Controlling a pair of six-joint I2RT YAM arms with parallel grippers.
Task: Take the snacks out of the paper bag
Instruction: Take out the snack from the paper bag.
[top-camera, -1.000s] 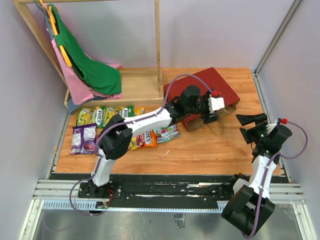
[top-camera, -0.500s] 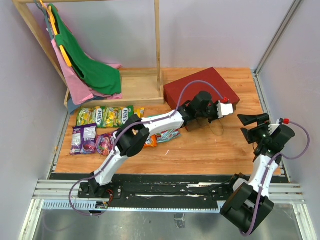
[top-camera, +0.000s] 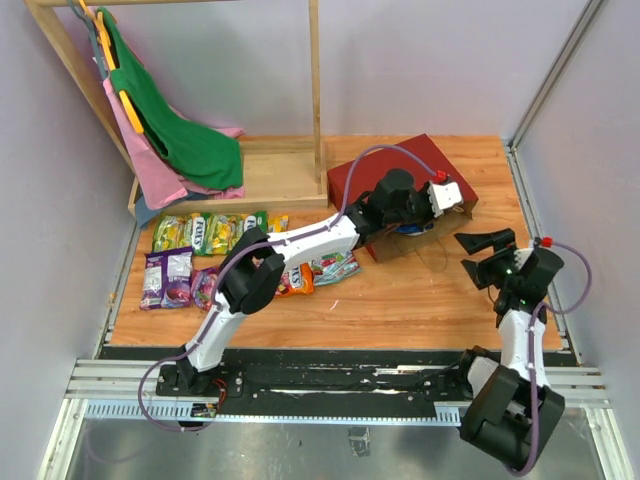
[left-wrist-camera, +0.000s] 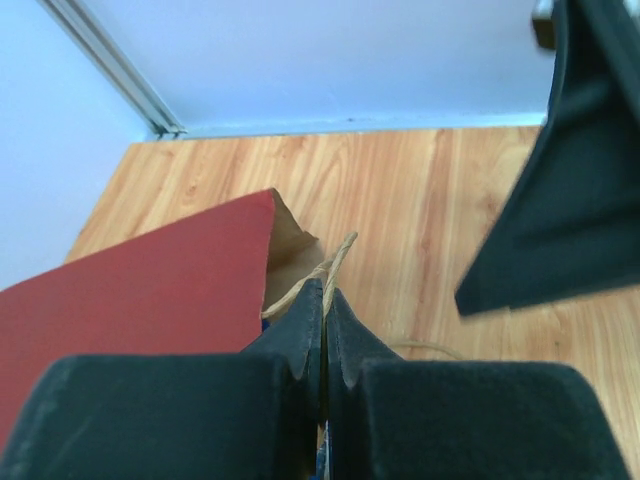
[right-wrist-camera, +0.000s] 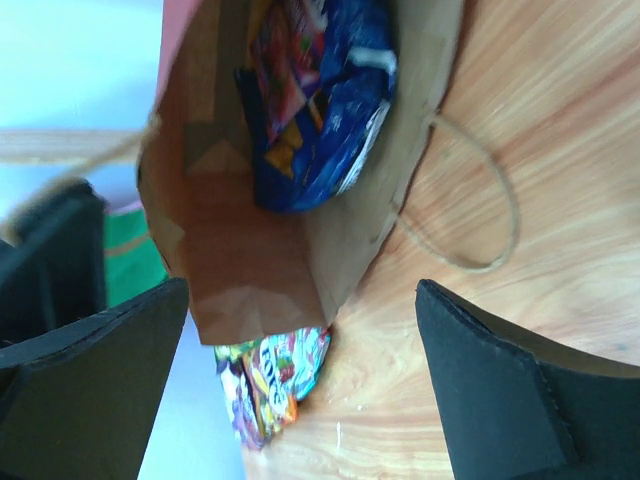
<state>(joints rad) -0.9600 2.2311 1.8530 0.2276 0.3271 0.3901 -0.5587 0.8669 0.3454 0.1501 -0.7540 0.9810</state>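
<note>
The paper bag (top-camera: 400, 180) lies on its side, dark red outside, its brown mouth facing the front. My left gripper (top-camera: 447, 196) is shut on the bag's upper tan handle (left-wrist-camera: 340, 255), which sticks out past the closed fingertips (left-wrist-camera: 312, 300). This holds the mouth open. A blue chip bag (right-wrist-camera: 320, 100) lies inside the paper bag (right-wrist-camera: 250, 240). My right gripper (right-wrist-camera: 300, 300) is open, a little way in front of the mouth with nothing between its fingers. Candy packets (top-camera: 205, 233) lie in rows at the table's left, and more (right-wrist-camera: 270, 375) sit beside the bag.
The bag's lower handle loop (right-wrist-camera: 480, 200) lies flat on the wooden table (top-camera: 400, 295). At the back left, a wooden rack (top-camera: 315, 90) holds green and pink cloths (top-camera: 185, 140). Walls close in the table's right and back sides.
My left gripper has closed on the upper handle. The right gripper has moved left, closer to the opening, and stays open.
</note>
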